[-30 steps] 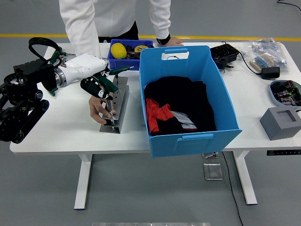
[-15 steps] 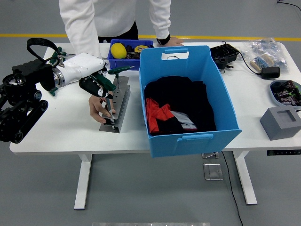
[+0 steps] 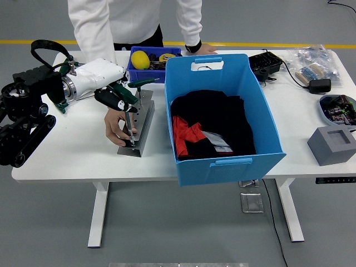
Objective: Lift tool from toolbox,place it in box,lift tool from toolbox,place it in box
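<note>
The grey tool rack [image 3: 143,123] stands on the white table, left of the big blue box [image 3: 222,163], which holds black and red cloth. My left hand [image 3: 115,98] hovers over the rack's left side, its black fingers curled around a green-handled tool [image 3: 125,96] whose thin metal shaft points down toward the rack's near end. A second green-handled tool [image 3: 143,82] sticks out at the rack's far end. A person's hand [image 3: 114,127] grips the rack's near left side and steadies it. My right arm is out of sight.
A small blue bin [image 3: 132,73] with a yellow object [image 3: 140,59] sits behind the rack. The person's other hand [image 3: 202,49] rests at the far edge. To the right are a black device [image 3: 266,64], a plastic bag [image 3: 314,60], a tray [image 3: 337,108] and a grey foam block [image 3: 332,145].
My left arm has drawn slightly back and to the left, carrying the green-handled tool a little higher. The person's hand stays on the rack.
</note>
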